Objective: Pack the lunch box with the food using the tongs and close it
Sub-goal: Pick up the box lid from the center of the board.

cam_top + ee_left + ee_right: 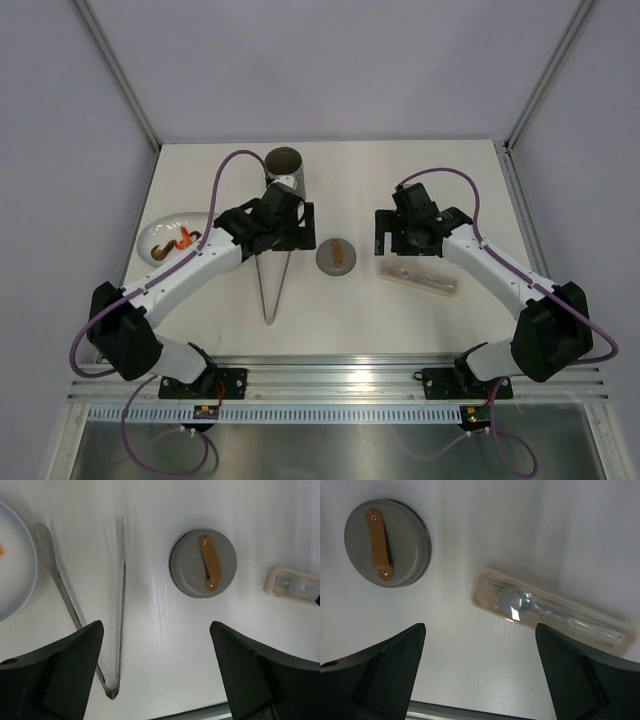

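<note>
Where the tongs lie: the tongs [272, 285] are flat on the table [400, 180], left of centre, joined tip toward the near edge, two arms fanning toward the far side.
Tongs vs left jaws: in the left wrist view the tongs [121, 605] lie on the table below the left gripper [155, 630]; one arm runs up inside the gap, close to the left-hand finger [70, 670], the other slips behind that finger. No metal between the pads.
Left jaws: spread wide, holding nothing.
Left gripper, overhead: the left gripper [305, 228] hangs over the open ends of the tongs, just near of the canister.
Right jaws: the right gripper [477, 630] is spread wide and empty, above bare table.
Right gripper, overhead: the right gripper [383, 232] sits right of the lid, well apart from the tongs.
Lunch box: grey canister [284, 170] upright and uncovered at the far side; lid [336, 256] flat on the table between the two grippers, tan strap up.
Food: orange and red pieces [170, 245] on the white plate [160, 225], far left.
Case: tan plastic case with a spoon inside, lying right of the lid.
</note>
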Robot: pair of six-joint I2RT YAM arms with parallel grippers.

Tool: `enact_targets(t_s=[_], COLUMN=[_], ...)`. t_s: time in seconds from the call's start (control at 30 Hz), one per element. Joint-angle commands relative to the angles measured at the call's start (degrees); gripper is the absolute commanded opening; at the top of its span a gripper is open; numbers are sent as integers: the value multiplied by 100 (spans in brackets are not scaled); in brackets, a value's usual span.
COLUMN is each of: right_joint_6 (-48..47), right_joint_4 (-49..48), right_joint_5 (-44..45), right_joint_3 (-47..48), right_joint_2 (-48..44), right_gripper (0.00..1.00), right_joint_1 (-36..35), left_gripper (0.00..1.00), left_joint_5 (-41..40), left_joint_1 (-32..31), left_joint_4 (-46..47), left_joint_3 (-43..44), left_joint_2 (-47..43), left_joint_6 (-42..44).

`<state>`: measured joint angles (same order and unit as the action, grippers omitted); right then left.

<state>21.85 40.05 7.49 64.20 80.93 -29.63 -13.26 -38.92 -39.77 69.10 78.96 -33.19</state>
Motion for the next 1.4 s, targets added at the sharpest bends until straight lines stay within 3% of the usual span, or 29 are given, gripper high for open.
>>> enact_targets(t_s=[0.0,0.27,0.63,1.17,1.37], right_joint_6=[136,197,303,188,180], right_joint_4=[-252,-358,-437,-375,-393], right_joint_5=[-580,-1214,-1276,-1285,-1381], right_joint_3=[-179,-417,-541,-532,-505], right_joint_2=[-173,-358,-543,-587,-517], right_gripper=[99,99,99,99,99], right_joint_1=[307,1634,1723,1723,1723], left_gripper=[90,73,69,56,56], left_joint_5=[341,33,-264,-388,-608], left_joint_1=[-230,-881,-1039,-1030,-1013], left_joint_4=[-233,-251,-400,-391,-435], left_joint_3=[366,1158,2362,2758,2758], left_joint_2=[558,1736,3273,3961,4031], left_joint_6=[-406,-1356,-1541,-1489,-1497])
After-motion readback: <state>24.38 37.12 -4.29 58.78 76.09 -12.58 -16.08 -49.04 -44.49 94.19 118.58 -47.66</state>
